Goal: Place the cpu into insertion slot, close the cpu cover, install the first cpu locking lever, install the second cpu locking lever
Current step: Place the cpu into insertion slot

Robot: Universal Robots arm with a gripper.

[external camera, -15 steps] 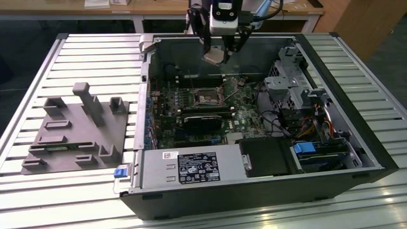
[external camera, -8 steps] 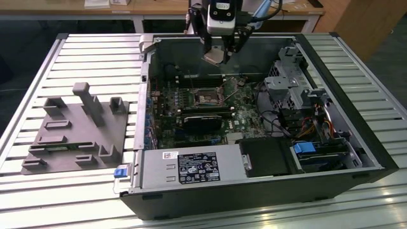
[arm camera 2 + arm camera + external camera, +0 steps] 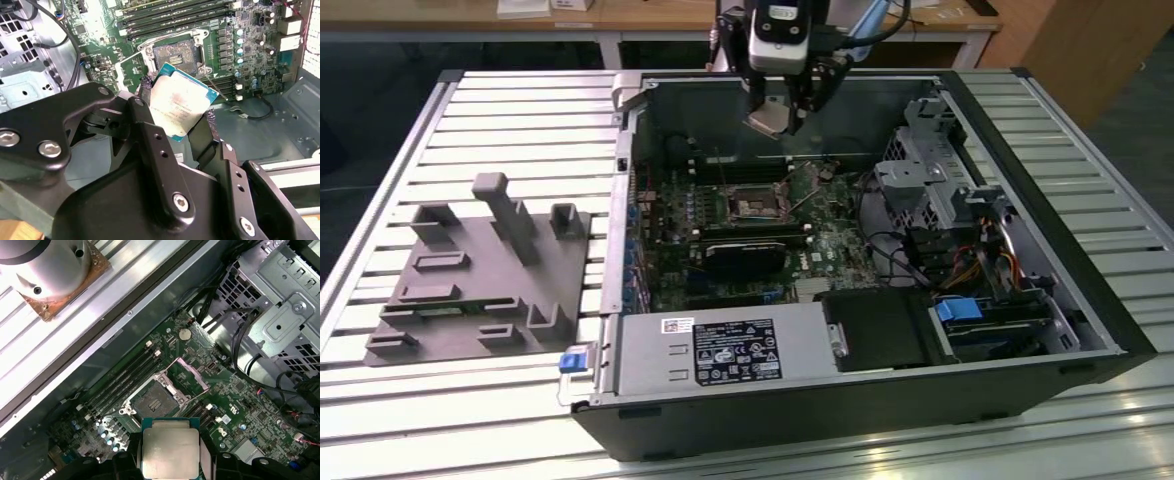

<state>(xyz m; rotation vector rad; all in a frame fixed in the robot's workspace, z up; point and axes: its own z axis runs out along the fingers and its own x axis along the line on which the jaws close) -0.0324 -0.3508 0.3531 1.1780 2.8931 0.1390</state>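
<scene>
We see the gripper [image 3: 177, 104] clamped on the chip [image 3: 170, 452] at two opposite edges, held well above the open socket [image 3: 152, 402] in the computer case [image 3: 854, 410]. We judge the chip light, stiff and delicate underneath, so the edges are the safe place to hold.

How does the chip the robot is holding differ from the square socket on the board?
The cpu is a pale silver plate; the insertion slot is a dark recess with a shiny rim. The cpu sits clamped in the gripper above the board; the insertion slot lies in it, empty. Both are square.
</scene>
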